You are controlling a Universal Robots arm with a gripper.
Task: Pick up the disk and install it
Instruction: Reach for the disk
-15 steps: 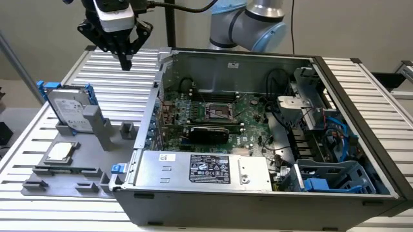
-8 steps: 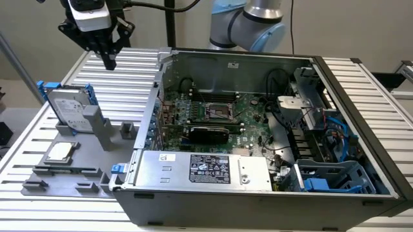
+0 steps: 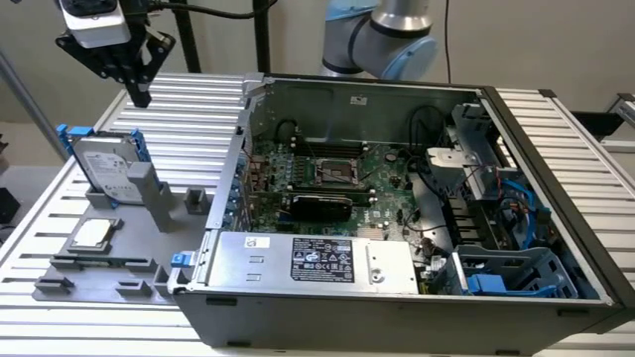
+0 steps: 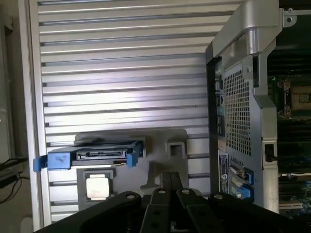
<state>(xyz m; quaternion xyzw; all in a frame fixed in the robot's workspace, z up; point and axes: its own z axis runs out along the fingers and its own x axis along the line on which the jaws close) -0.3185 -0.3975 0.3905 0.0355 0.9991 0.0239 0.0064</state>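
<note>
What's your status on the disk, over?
Gripper high above the disk, not touching, fingers shut, empty. Disk upright in grey holder beside the open computer case, not yet picked. Nothing between gripper and disk.

Exterior view angles down; wrist view looks straight down; both share disk (image 3: pixel 104 167) (image 4: pixel 90 155).

A ribbed aluminium table (image 3: pixel 198 104) stands before a plain pale wall (image 3: pixel 536 44), evenly lit.

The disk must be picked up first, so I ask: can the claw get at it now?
Probably yes. The disk stands upright in its grey holder, top edge free, and the claw hangs above, slightly aside, with nothing between.
</note>
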